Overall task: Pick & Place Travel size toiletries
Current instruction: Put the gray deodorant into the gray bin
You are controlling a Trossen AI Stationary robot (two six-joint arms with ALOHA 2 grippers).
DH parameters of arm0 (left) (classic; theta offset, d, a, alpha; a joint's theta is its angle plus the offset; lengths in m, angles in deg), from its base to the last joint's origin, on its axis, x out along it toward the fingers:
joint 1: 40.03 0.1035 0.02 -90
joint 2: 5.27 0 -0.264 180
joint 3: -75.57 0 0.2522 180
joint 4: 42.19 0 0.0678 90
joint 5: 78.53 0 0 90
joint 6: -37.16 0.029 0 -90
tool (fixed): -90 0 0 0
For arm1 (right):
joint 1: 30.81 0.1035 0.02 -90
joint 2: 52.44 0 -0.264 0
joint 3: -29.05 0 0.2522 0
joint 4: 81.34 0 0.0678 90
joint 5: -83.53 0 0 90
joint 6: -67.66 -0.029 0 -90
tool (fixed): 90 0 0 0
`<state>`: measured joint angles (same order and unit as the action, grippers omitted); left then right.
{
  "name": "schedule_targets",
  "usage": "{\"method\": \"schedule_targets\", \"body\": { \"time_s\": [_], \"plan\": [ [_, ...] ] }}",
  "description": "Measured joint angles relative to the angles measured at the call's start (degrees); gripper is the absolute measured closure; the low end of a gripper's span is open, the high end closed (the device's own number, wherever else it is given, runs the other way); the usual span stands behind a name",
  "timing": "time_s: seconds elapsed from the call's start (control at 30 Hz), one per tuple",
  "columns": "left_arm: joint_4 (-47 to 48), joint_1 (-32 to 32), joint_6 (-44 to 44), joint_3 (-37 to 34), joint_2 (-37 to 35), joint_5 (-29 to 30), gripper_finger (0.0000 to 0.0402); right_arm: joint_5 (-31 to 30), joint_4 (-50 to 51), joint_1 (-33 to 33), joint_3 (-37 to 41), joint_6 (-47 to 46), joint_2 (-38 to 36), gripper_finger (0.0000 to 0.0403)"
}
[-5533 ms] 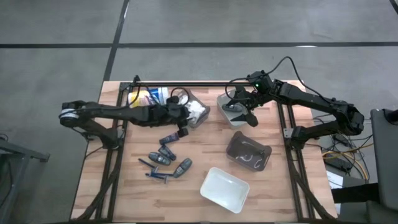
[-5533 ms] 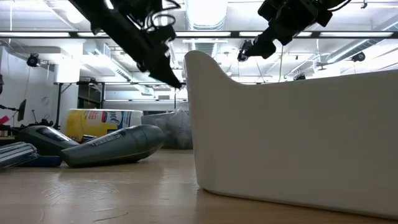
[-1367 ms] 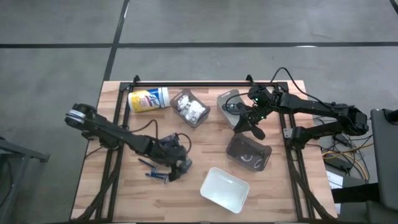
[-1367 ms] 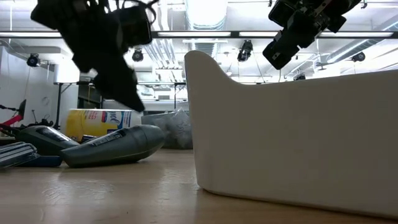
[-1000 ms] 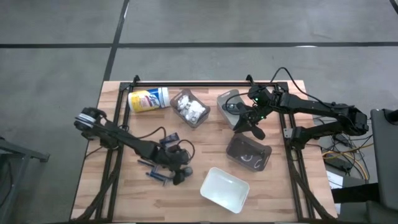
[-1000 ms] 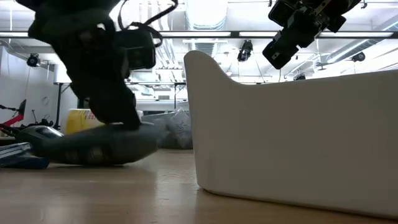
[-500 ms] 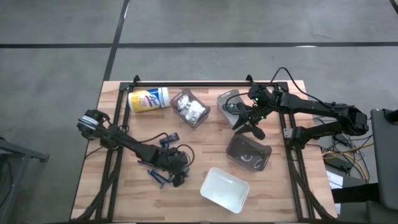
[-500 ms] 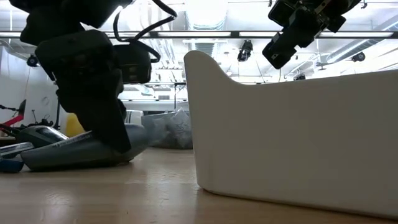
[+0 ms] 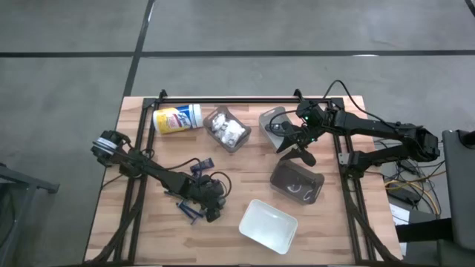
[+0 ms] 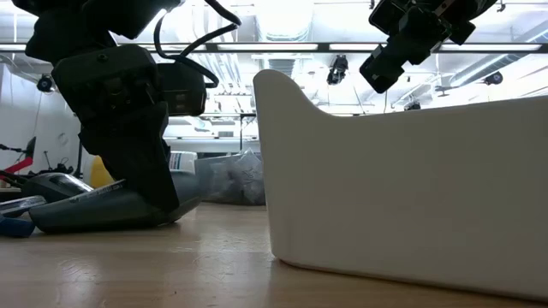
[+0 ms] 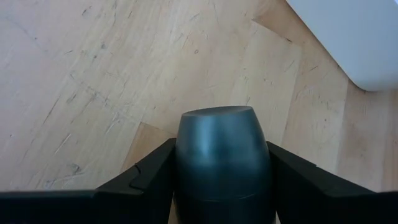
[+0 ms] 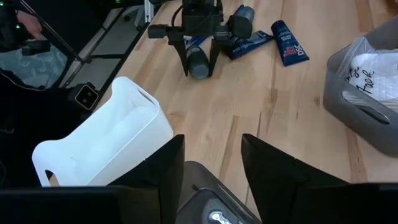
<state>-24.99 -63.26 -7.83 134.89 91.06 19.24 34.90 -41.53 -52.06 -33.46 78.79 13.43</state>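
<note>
My left gripper (image 9: 211, 209) is down at the near left of the table, shut on a dark grey tube (image 11: 221, 155), one of the travel size toiletries. The tube lies on the wood (image 10: 86, 212). More dark blue tubes and sticks (image 9: 190, 211) lie beside it, and one (image 9: 199, 167) lies farther back. My right gripper (image 9: 297, 153) hangs open above the table between two bins. In its wrist view a grey rounded piece (image 12: 211, 208) shows far back between the fingers; whether it touches them I cannot tell. My left gripper pinches the dark grey tube by its two long sides (image 11: 186, 165), one finger (image 11: 149, 180) on each. The fingers slant down from the table's left. The tube's rounded end (image 11: 217, 118) sticks out past the fingertips. The tube rests on the table.
A white bin (image 9: 267, 225) stands at the near middle and a smoky bin (image 9: 297, 182) to its right. At the back stand a bin of white packets (image 9: 226, 130), a clear bin (image 9: 273, 122) and a yellow-labelled canister (image 9: 177, 117).
My left gripper has come down over the dark grey tube and now stands astride it at the table. The tube has shifted a little along the wood.
</note>
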Motion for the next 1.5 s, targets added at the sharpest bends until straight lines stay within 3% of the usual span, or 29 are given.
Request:
{"method": "schedule_targets", "body": {
  "time_s": [0.27, 0.57, 1.03, 1.5],
  "plan": [
    [-1.09, 0.45, 0.56, -0.11, -0.06, -0.23, 0.0189, 0.0, -0.14, 0.02, 0.0, 0.0, 0.0, 0.023],
    [-2.35, 4.42, 10.05, 0.37, -4.18, -0.44, 0.0186, -0.02, -0.23, -0.03, 0.0, 6.21, 0.0, 0.0223],
    [-4.55, 17.19, 26.17, 0.55, -15.75, 1.35, 0.0185, -4.08, -0.31, -0.8, 0.0, 12.07, 0.02, 0.0256],
    [-16.89, 29.2, 36.38, 1.68, -16.87, 1.33, 0.0184, -4.59, -0.95, -1.42, 0.0, 11.08, 0.02, 0.0281]
  ]
}}
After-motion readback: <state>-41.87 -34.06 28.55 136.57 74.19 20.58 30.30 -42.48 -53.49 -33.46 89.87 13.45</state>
